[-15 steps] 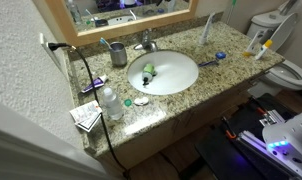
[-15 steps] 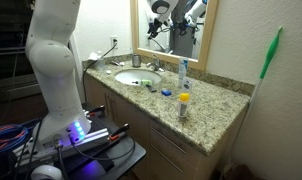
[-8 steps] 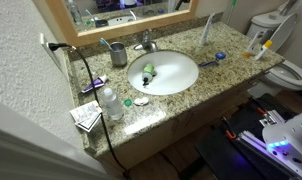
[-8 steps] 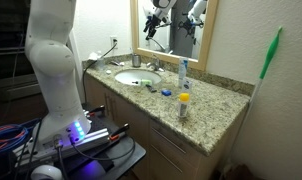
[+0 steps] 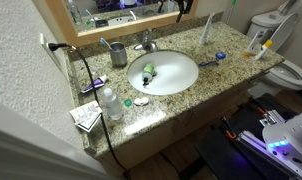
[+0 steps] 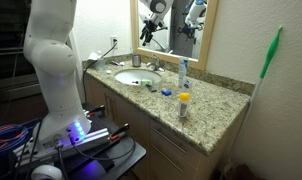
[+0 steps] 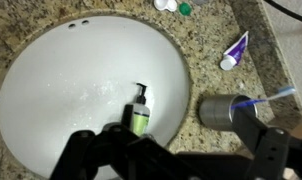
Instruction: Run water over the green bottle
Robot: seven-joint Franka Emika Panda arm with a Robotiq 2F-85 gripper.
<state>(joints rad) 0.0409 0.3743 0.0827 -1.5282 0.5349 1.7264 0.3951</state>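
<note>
Green bottle (image 7: pixel 139 112) flat in the white sink (image 7: pixel 51 90), gripper (image 7: pixel 171 155) above it, jaws seemingly wide apart and empty.

The speckled granite counter (image 5: pixel 191 98) has a white sink (image 5: pixel 177 76) set into it. On the stone stand a clear bottle (image 5: pixel 111 103) beside some packets (image 5: pixel 86 117), two small lids (image 5: pixel 141 100), a metal cup (image 5: pixel 118 54), a tube (image 5: pixel 92 87) and a toothbrush (image 5: pixel 213 60).

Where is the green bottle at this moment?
In an exterior view, the green bottle lies inside the white sink, on its floor just in front of the faucet.
</note>
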